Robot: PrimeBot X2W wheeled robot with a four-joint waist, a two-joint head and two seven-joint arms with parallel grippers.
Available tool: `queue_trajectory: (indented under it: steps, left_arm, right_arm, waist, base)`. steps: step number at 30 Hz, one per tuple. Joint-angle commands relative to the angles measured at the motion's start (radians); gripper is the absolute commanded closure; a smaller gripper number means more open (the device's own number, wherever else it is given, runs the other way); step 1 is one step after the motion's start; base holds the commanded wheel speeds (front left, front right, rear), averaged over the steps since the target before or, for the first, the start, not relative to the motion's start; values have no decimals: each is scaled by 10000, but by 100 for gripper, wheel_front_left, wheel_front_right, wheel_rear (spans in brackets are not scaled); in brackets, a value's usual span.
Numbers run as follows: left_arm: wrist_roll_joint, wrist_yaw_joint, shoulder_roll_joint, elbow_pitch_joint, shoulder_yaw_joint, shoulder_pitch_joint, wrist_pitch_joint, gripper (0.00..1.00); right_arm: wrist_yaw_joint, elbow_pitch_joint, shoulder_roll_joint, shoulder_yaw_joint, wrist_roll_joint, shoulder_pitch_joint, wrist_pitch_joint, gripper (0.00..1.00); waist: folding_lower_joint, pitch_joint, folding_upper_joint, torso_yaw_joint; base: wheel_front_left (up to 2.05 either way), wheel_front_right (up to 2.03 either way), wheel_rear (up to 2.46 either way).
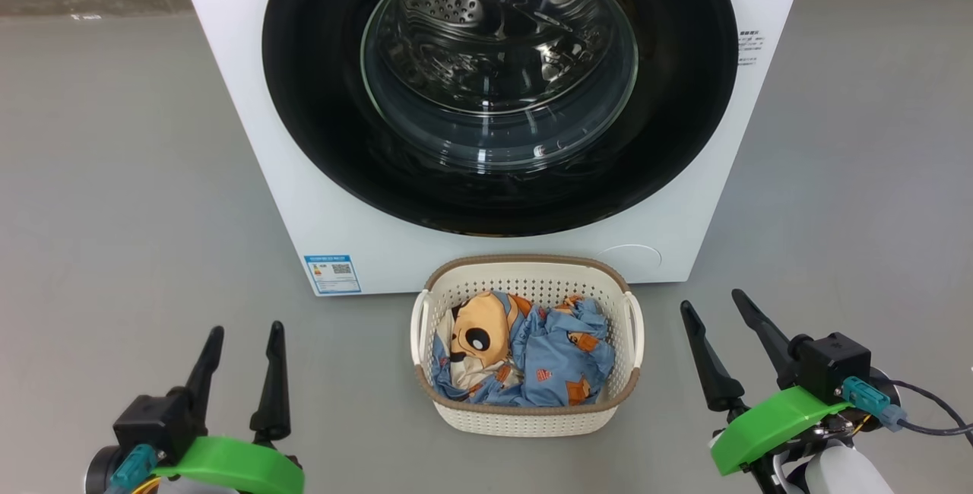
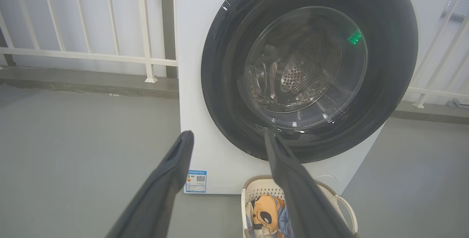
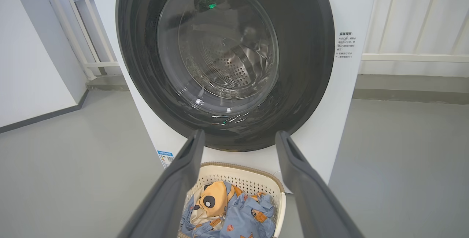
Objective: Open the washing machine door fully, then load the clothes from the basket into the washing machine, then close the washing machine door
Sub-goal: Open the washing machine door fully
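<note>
The white washing machine (image 1: 251,144) stands ahead with its round black door (image 1: 319,99) shut flat against the front; the steel drum shows through the glass. The cream basket (image 1: 524,414) sits on the floor right in front of it, holding the light blue clothes (image 1: 551,361) with a tan animal face on top. My left gripper (image 1: 247,330) rests open at the lower left, well left of the basket. My right gripper (image 1: 711,300) rests open at the lower right, right of the basket. Both hold nothing. The wrist views show the door (image 2: 388,47) (image 3: 304,47), the basket (image 2: 256,190) (image 3: 253,179) and the clothes (image 2: 265,212) (image 3: 234,212).
Grey floor (image 1: 114,213) spreads on both sides of the machine. A white railing (image 2: 84,55) on a low kerb runs behind it. A white wall (image 3: 33,66) stands off to the machine's left in the right wrist view. A blue label (image 1: 332,273) sits on the machine's lower front.
</note>
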Motion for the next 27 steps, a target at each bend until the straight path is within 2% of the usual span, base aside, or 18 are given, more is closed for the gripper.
queue_trajectory:
  steps: [1, 14, 27]
  left_arm:
    - [-25, -26, 195, -248, 298, -515, -67, 0]
    - [215, -27, 198, -252, 386, -515, -67, 0]
    - [263, -27, 164, -185, 463, -519, -67, 0]
  right_arm:
    - [14, -199, -33, 220, 25, -468, -130, 0]
    - [14, -232, 15, 142, -6, -450, -130, 0]
    - [14, -254, 49, 85, -13, -433, -130, 0]
  waist:
    - [0, 11, -1, -8]
    - [0, 71, -1, -9]
    - [0, 51, -1, -25]
  base:
    - [0, 0, 0]
    - [17, 17, -35]
    - [103, 104, -207]
